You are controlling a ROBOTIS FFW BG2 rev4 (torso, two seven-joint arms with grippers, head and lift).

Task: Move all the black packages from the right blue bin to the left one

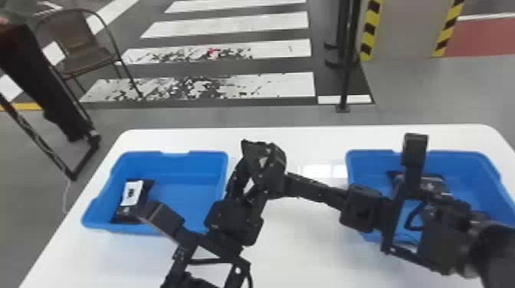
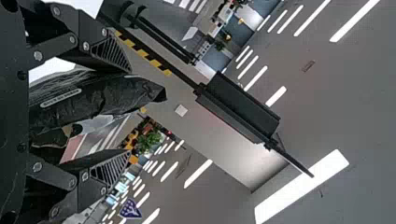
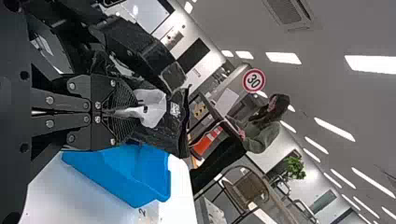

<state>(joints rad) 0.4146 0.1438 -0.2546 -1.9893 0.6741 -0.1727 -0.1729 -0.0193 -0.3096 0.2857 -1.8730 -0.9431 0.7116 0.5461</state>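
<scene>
While the right gripper (image 3: 135,111) pinches the black package (image 2: 93,100), the left gripper (image 2: 130,112) is spread around it

Though two arms crowd one small spot, the job here looks simple: pass the package from the right gripper to the left one. They meet over the table (image 1: 302,249), between the two bins. The right gripper's fingers are pressed together on the package. The left gripper's fingers are wide apart, with the package in the gap. Its long way runs out from the left gripper's palm, along the fingers and not across them. It looks closer to one finger than the other, and I cannot tell if it touches that one.

So the next move should be to squeeze the left fingers, and only then let go with the right. The left arm is nearer to the left bin (image 1: 187,197), so it should do the drop. The right arm is in the way on its side, and the soft bag could bend or slip.

One package with a white label (image 1: 130,199) lies in the left bin. Another black one (image 1: 437,185) lies in the right bin (image 1: 471,164), partly behind the right arm, so there is more to move.
</scene>
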